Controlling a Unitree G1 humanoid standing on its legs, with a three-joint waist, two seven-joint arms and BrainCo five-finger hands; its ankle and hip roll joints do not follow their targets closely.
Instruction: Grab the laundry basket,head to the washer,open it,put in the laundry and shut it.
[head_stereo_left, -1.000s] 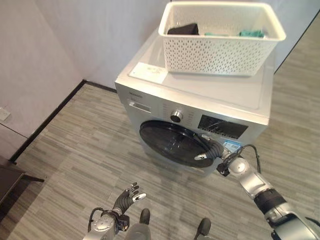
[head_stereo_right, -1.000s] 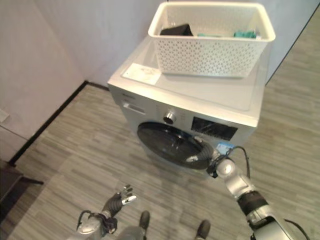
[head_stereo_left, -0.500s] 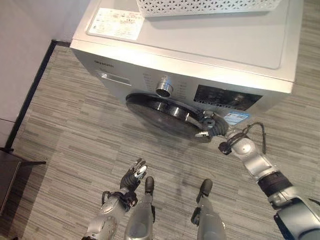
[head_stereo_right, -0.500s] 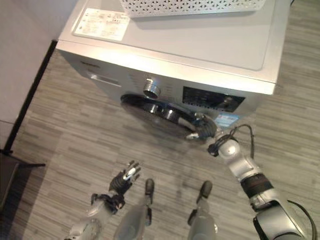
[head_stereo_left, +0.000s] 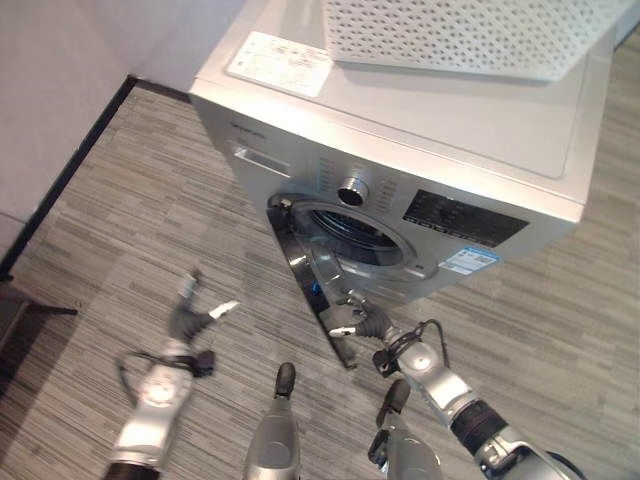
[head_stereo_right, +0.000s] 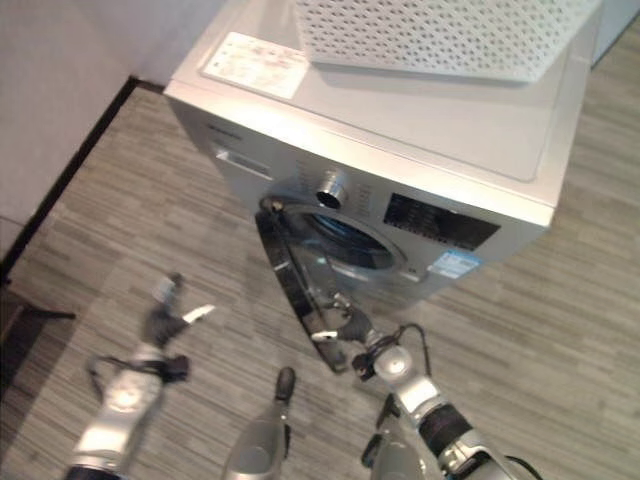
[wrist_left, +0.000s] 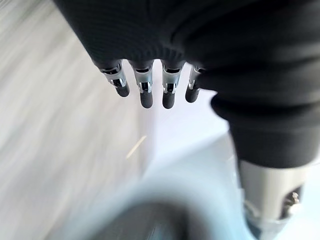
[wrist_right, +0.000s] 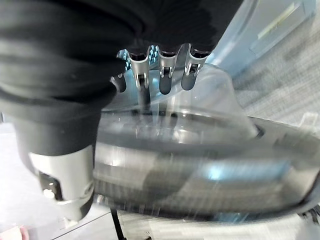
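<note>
**A:** Left eye view first. Where is your right hand (head_stereo_left: 362, 322)?

**B:** By the free edge of the washer door (head_stereo_left: 305, 282). The door stands swung out from the washer (head_stereo_left: 400, 160), hinged at its 11 o'clock end, its long axis running toward 5 o'clock, where my fingers are open by the inner side. The drum opening (head_stereo_left: 362, 232) lies at about 12 o'clock from those fingers, just beyond the door.

**A:** And the left?

**B:** My left hand (head_stereo_left: 190, 318) hangs over the floor (head_stereo_left: 100, 230) at 9 o'clock from the door, well apart, fingers loosely spread, holding nothing.

**A:** Right eye view?

**B:** Same layout. The laundry basket (head_stereo_right: 440, 35) sits on the washer's top, at about 1 o'clock from the right hand and between 1 and 2 o'clock from the left and far from either. I judge the right hand nearer to it, though it is busy with the door.

**A:** Left wrist view?

**B:** My fingers (wrist_left: 146, 92) hang in a relaxed row with nothing between them, the thumb apart.

**A:** Right wrist view?

**B:** The fingers (wrist_right: 165, 75) are open and straight on the door's inner side, with the glass bowl (wrist_right: 200, 120) bulging just past them. The thumb is out of contact as far as I can tell.

**A:** So what does the next move turn on?

**B:** In my judgement, swinging the door further out toward 8 o'clock, clear of the opening, so the laundry can come down from 1 o'clock.
</note>
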